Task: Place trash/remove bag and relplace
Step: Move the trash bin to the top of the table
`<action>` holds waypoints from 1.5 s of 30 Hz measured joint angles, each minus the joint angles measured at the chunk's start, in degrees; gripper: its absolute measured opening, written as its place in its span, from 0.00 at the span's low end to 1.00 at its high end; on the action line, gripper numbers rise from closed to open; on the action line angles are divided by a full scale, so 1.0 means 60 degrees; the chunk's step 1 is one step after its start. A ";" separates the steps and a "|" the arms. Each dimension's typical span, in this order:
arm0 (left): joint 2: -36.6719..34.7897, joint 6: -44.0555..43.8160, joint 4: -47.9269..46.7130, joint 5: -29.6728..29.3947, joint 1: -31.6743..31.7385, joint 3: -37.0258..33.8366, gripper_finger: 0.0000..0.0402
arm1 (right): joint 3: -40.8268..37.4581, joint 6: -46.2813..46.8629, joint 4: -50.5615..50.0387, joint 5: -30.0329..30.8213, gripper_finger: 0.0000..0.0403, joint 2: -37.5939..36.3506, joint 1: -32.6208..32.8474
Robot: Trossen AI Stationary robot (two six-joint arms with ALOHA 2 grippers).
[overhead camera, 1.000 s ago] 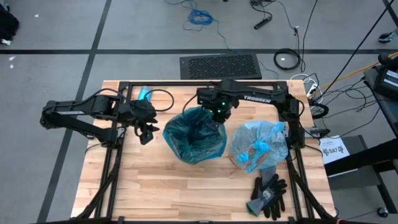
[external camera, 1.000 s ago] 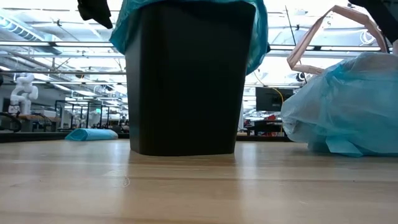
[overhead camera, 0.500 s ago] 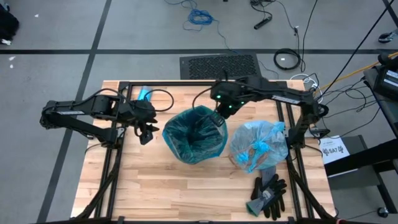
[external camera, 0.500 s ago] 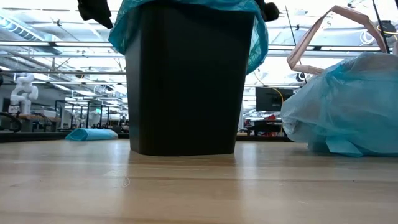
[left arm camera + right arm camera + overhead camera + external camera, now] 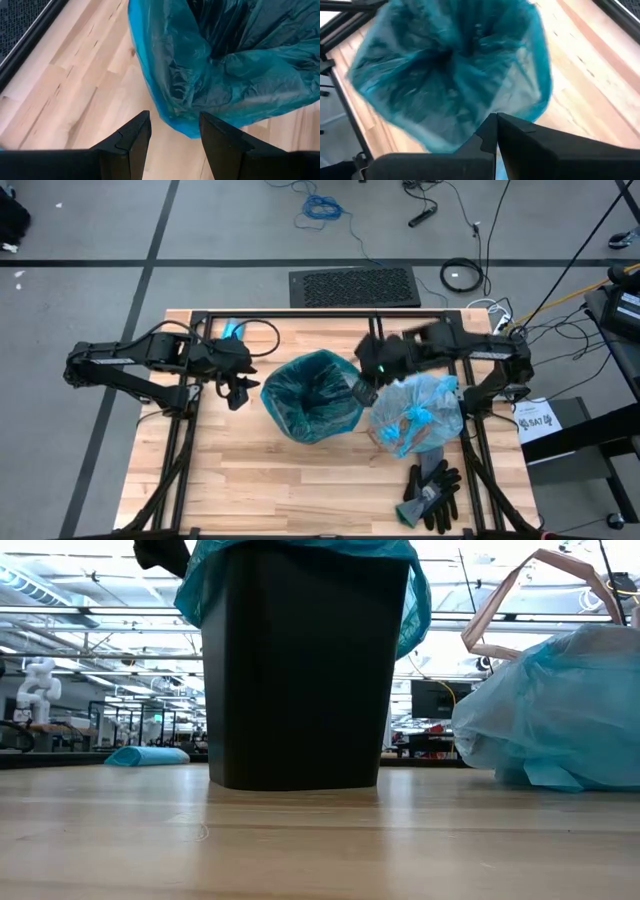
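— Where are the tools right now?

— The left tool (image 5: 237, 392) hangs just left of the bin (image 5: 295, 670), its fingers (image 5: 132, 137) parted with nothing between them, close to the overhang of the teal liner (image 5: 313, 395). The right tool (image 5: 362, 390) is pinched closed and empty, over the gap between the bin's right rim and the tied bag (image 5: 417, 412).

— So how far along would you say they are?

— Most of the way, I reckon. The pale blue bag sits on the surface (image 5: 270, 480) to the right of the bin, knotted at the top, with trash (image 5: 412, 430) showing through it as brownish lumps. The dark teal liner is already in the bin and folded over the rim. What's left looks like tidying the liner's edge, if anything.

— Anything else lying about?

— A pair of black-and-grey gloves (image 5: 432, 492) near the front right, and something blue (image 5: 231, 331) at the far left.

— Any writing?

— White lettering on the right arm, too blurred to read.
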 joint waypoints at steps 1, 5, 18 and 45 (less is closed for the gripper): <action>0.0000 0.0003 0.0000 0.0004 0.0000 0.0000 0.43 | -0.0071 0.0263 0.0018 0.0205 0.00 -0.0037 0.0275; -0.0232 0.0145 0.0007 0.0264 0.0000 -0.0175 0.43 | -0.0598 0.1718 0.0011 0.1198 0.00 -0.0120 0.1499; -0.1935 -0.0405 0.1506 0.2490 0.0000 -0.3284 0.43 | -0.4739 0.5814 0.4750 0.1640 0.00 -0.0102 0.4022; -0.2087 -0.1001 0.2427 0.3194 0.0003 -0.5581 0.43 | -0.7503 0.4652 1.4767 0.5049 0.00 0.4094 0.3522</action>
